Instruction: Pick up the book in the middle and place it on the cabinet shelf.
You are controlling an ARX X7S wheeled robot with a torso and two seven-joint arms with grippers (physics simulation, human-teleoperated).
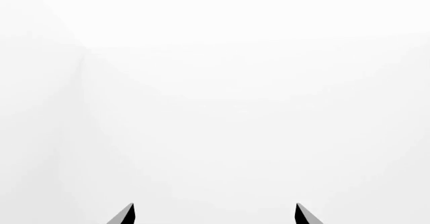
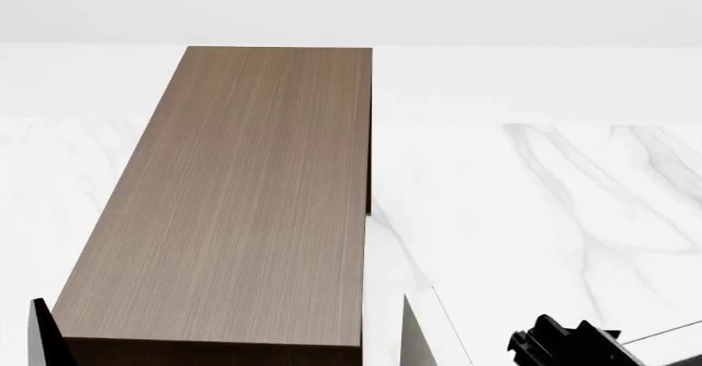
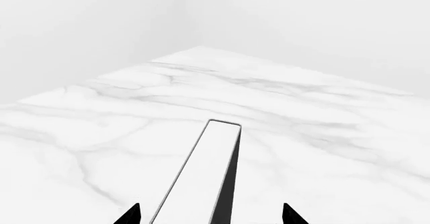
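The book (image 3: 201,173) stretches away from my right gripper (image 3: 211,211), showing white page edges and a dark cover along one side. The two dark fingertips stand wide apart on either side of its near end, with a gap on each side, so the gripper is open. In the head view the book (image 2: 422,333) shows at the bottom, just right of the cabinet shelf (image 2: 242,201), a tall brown wood-grain block with a flat top. My left gripper (image 1: 215,211) is open and faces a blank white wall with nothing between its fingers.
A white marble table (image 2: 548,201) spreads around the cabinet and ends at a white wall behind. The black end of my right arm (image 2: 565,343) shows at the bottom right. A dark slab (image 2: 42,337) stands at the cabinet's near left corner; I cannot tell what it is.
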